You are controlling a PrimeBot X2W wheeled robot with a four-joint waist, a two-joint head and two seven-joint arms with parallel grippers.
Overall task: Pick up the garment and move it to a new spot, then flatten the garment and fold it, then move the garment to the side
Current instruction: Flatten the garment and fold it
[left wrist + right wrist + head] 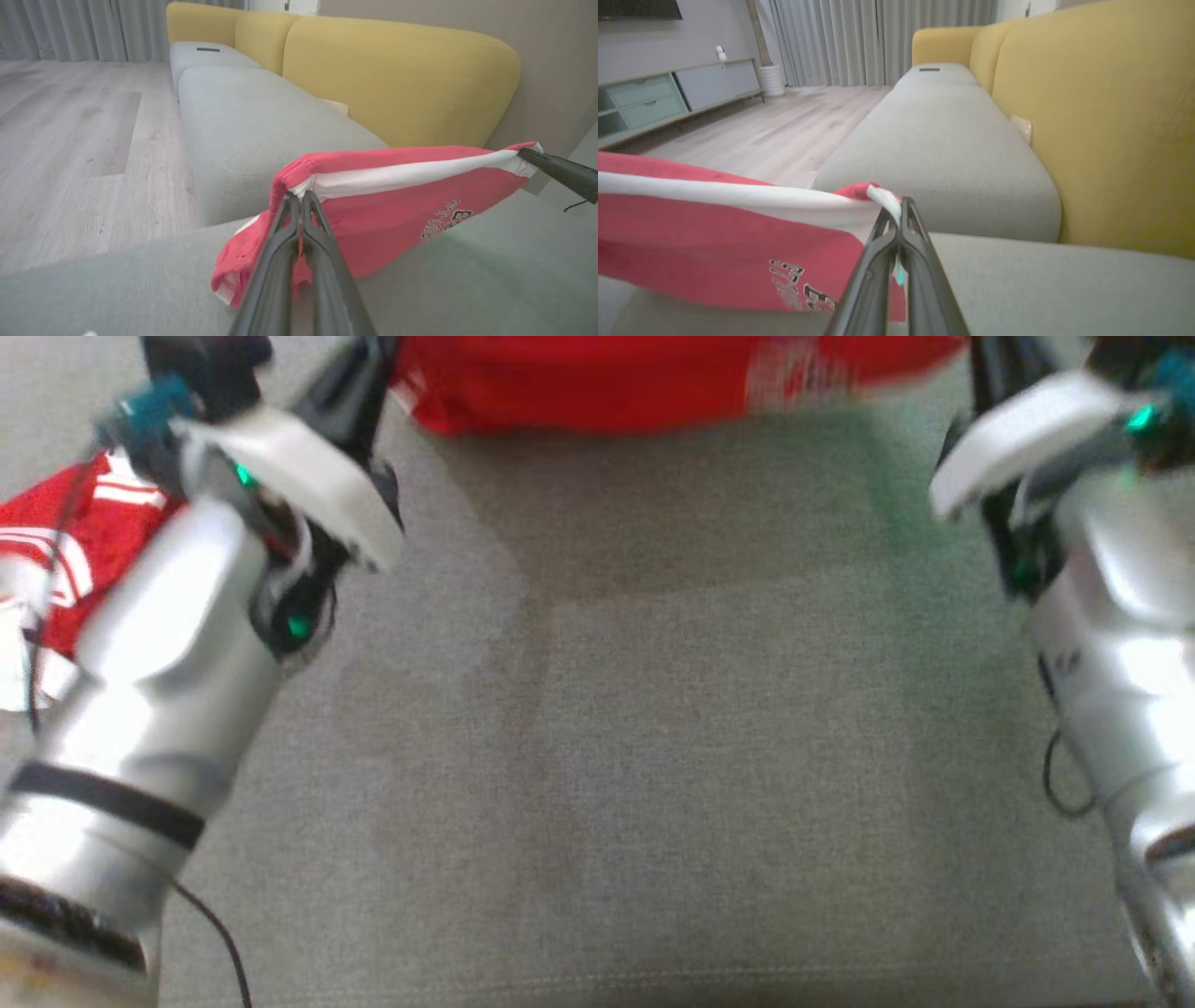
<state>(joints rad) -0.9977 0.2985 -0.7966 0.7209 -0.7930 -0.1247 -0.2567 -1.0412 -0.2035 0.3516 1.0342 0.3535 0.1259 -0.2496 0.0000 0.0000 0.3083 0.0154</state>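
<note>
Left wrist view: left claw [301, 205] clenched on the garment's [397, 205] white-banded edge. The right claw [896, 210] is clamped on the opposite end. The garment hangs taut between them, above the sofa [243, 121] seat near its far edge. Judged soft, light and limp. You should grip it at both corners, or it sags and bunches.

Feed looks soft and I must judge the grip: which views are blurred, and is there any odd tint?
Head view: motion-smeared, the garment along the top edge streaked, a green cast on the seat cushion at right. Left wrist view: garment hem crisp at the shut jaws, print blurred. Right wrist view: sharp at centre, yellow backrest smeared at the edge.
</note>
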